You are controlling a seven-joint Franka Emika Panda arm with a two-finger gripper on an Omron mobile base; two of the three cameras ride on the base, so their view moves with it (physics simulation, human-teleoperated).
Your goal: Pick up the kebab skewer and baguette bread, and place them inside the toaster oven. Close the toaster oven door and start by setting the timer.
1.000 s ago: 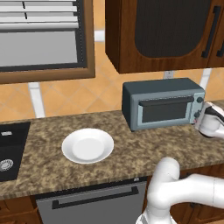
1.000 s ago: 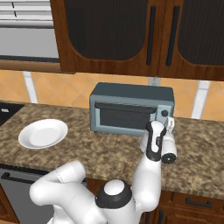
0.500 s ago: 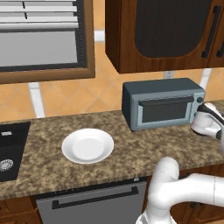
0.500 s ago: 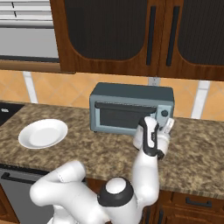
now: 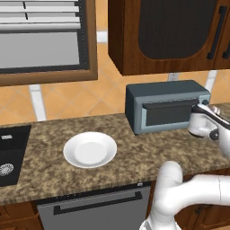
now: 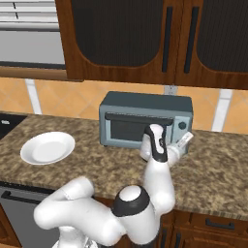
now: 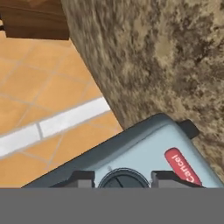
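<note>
Worktop [image 5: 148, 152] of speckled brown stone carries the toaster oven [image 5: 167, 106], which stands at its back edge against the orange tiled wall, under the dark wooden cabinets [image 6: 145, 41]. The toaster oven door [image 5: 170, 113] is shut, its bar handle running along the top of the dark window. A white plate [image 5: 90, 149] lies bare near the middle of the worktop, well apart from the oven on its left, and a black sink [image 5: 10, 155] sits at the far left end. The gripper [image 7: 122, 179] is up against the oven's right-hand control side, its two dark fingertips [image 7: 81, 178] spread on either side of a round knob [image 7: 123, 180]; whether they touch the knob I cannot tell. Just beside that knob is a red button marked Cancel [image 7: 183, 167]. From the right base view the hand [image 6: 156, 143] covers the front right corner of the oven.
</note>
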